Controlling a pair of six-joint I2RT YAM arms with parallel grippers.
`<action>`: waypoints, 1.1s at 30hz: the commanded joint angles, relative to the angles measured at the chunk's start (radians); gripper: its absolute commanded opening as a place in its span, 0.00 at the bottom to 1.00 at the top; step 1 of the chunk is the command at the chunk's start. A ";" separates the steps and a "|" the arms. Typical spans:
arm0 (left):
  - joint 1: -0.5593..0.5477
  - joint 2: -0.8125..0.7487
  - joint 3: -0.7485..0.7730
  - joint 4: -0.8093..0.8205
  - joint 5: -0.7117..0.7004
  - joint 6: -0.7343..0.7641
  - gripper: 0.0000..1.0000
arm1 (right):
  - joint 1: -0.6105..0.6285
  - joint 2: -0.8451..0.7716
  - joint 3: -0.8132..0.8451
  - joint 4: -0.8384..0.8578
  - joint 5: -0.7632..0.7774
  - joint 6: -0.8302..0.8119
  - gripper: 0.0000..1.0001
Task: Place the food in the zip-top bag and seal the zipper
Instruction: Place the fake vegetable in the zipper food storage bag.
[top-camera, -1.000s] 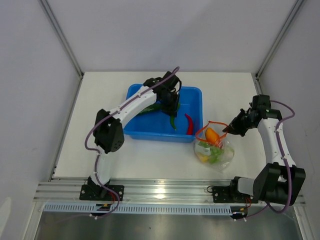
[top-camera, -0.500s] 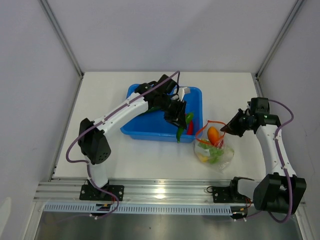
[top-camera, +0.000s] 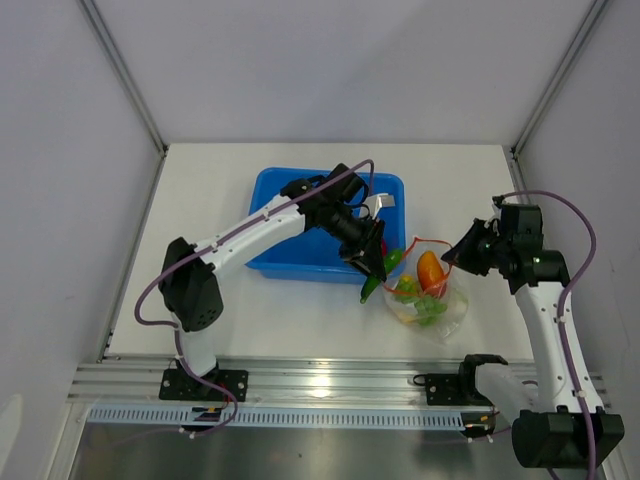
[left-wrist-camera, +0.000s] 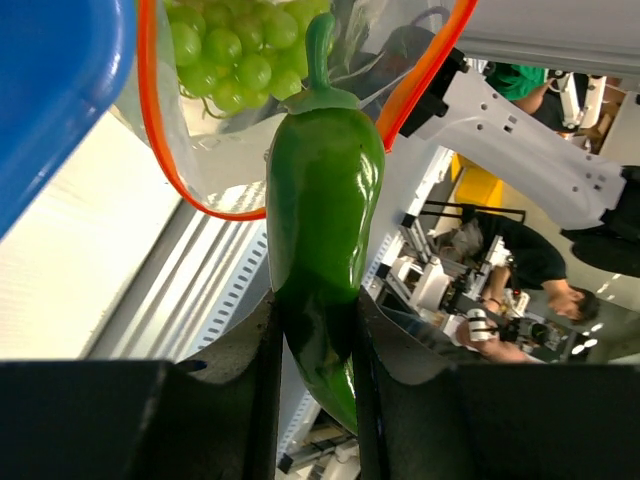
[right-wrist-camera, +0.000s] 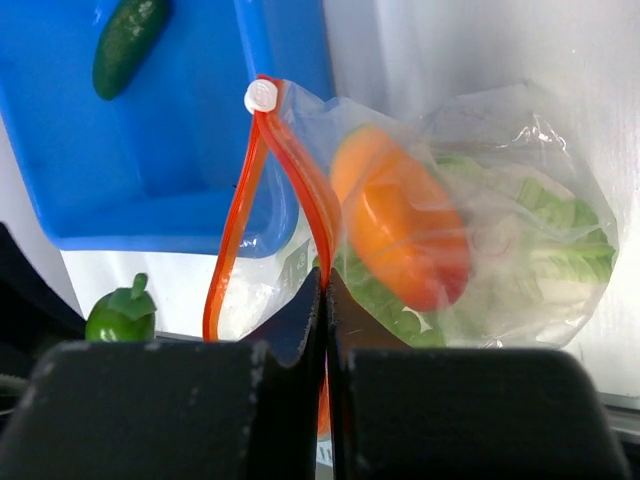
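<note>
Glossy green plastic, the green pepper (left-wrist-camera: 322, 210) is clamped by its lower half between the fingers of the left end effector (left-wrist-camera: 315, 330), its curled stem pointing at the open mouth of the zip-top bag (top-camera: 445, 305); from above it hangs over the counter (top-camera: 200, 200) just off the near right corner of the blue tub (top-camera: 270, 190), right beside the bag; its stem seems to lie at the mouth rather than inside, though the wrist view is too tight to be sure. The bag is clear and crinkled, lying on the counter to the right of the tub; its zipper (right-wrist-camera: 225, 260) is a thin orange-red strip standing open in a loop, with a small white slider (right-wrist-camera: 261, 96) at one end. Inside show a grape bunch (left-wrist-camera: 230, 50), an orange fruit (right-wrist-camera: 400, 230) and a pale green-and-white leafy piece (right-wrist-camera: 540, 250). The right end effector (right-wrist-camera: 325, 290) has its fingers pressed together on the zipper, holding that side of the mouth up. A dark green cucumber (right-wrist-camera: 130, 45) lies in the tub.
</note>
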 joint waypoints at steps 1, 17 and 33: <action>-0.019 -0.043 -0.009 0.031 0.071 -0.053 0.06 | 0.010 -0.054 -0.003 0.035 0.025 -0.045 0.00; -0.086 0.129 0.112 -0.056 0.060 -0.199 0.13 | 0.062 -0.192 -0.046 0.014 -0.003 -0.067 0.00; -0.072 0.281 0.330 -0.098 -0.063 -0.418 0.19 | 0.073 -0.230 -0.073 0.012 0.025 -0.036 0.00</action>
